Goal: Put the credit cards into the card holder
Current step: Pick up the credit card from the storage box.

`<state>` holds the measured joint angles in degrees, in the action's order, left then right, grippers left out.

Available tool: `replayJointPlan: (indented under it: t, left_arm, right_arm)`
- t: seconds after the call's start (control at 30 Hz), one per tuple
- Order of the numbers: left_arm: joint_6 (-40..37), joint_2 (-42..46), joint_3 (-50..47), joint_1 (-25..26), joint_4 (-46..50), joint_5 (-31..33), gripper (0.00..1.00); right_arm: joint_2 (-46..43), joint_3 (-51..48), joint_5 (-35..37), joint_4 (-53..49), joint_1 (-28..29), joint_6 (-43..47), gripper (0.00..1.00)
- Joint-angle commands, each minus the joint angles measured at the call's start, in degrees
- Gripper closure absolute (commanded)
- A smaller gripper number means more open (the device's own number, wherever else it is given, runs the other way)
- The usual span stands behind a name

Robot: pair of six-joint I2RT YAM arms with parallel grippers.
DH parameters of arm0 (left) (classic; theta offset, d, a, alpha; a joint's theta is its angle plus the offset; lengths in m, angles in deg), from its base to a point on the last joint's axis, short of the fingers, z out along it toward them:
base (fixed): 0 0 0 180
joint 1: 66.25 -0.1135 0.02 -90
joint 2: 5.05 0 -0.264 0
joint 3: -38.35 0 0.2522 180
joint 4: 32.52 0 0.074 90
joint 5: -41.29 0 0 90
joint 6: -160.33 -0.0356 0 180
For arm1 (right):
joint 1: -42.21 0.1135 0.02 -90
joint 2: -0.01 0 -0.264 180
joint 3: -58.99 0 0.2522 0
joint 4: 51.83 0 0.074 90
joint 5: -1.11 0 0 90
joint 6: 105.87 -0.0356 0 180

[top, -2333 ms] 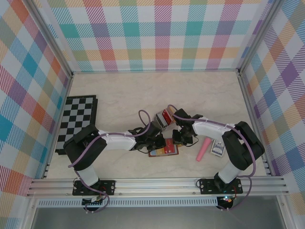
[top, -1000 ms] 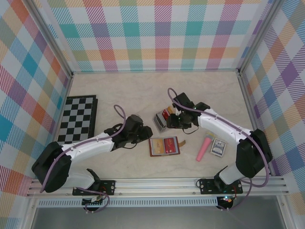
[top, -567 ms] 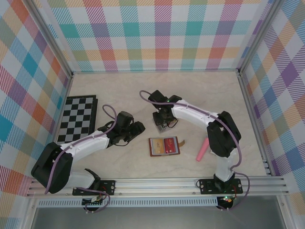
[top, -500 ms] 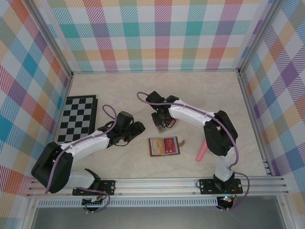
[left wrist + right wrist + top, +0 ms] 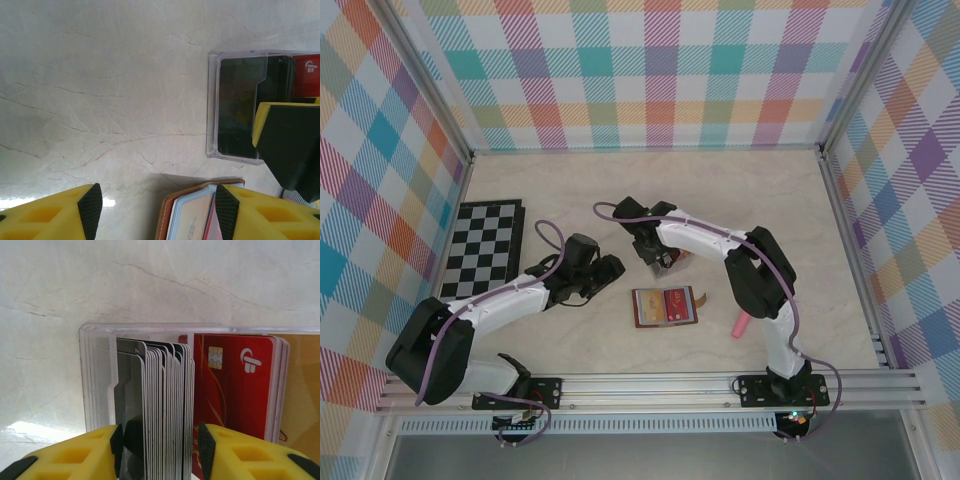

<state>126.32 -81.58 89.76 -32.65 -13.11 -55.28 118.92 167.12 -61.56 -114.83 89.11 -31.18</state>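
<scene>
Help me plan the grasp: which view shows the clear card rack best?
Right wrist. The rack faces it, its grey-edged stack between the fingers of the right pincer, red card beside. Left wrist catches its dark end and a red corner; top external has the arm covering most of it.

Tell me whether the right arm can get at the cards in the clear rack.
Probably yes: the right gripper sits over the clear rack, its fingers either side of the upright cards, nothing in between.

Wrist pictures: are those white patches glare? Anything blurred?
Left wrist view: yes, glare on the pale marble-look table, with a shadow beside the brown leather card holder. Right wrist view: similar glare low left; the red credit card in the clear plastic rack is sharp.
</scene>
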Motion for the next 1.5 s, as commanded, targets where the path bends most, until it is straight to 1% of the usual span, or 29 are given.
replayJointPlan:
  t: [0.0, 0.2, 0.4, 0.63, 1.0, 1.07, 1.23, 1.3, 1.47]
  left_arm:
    - [0.4, -0.6, -0.7, -0.6, -0.8, -0.5, 0.36]
    - [0.6, -0.6, -0.7, -0.6, -1.0, -0.7, 0.36]
    - [0.7, -0.7, -0.7, -0.6, -1.0, -0.8, 0.36]
    - [0.9, -1.4, -0.7, -0.6, -1.5, -1.5, 0.36]
    - [1.0, -2.0, -0.6, -0.6, -1.8, -2.0, 0.35]
    - [1.1, -2.1, -0.5, -0.6, -1.8, -2.1, 0.35]
    - [1.1, -1.9, -0.5, -0.6, -1.8, -2.1, 0.35]
    - [1.0, -1.9, -0.5, -0.6, -1.7, -2.0, 0.35]
    - [1.2, -1.7, -0.2, -0.6, -1.3, -2.1, 0.35]
  right_arm:
    - [-0.2, 1.8, 5.3, -2.6, 0.3, 1.2, 0.56]
    - [-1.5, 1.4, 6.6, -2.7, 0.3, 1.9, 0.59]
    - [-1.9, 1.3, 6.5, -2.7, 0.3, 1.7, 0.7]
    - [-2.9, 0.7, 7.0, -2.4, 0.3, 1.8, 0.77]
    - [-3.7, 0.5, 7.6, -2.6, 0.3, 2.3, 0.8]
    - [-3.8, 0.6, 7.7, -2.8, 0.2, 2.2, 0.82]
    - [-4.8, 0.9, 7.3, -3.4, 0.3, 2.2, 0.83]
    - [-5.2, 1.0, 6.3, -3.5, 0.2, 2.3, 0.87]
    - [-6.7, 1.3, 2.9, -4.1, 0.2, 1.8, 0.91]
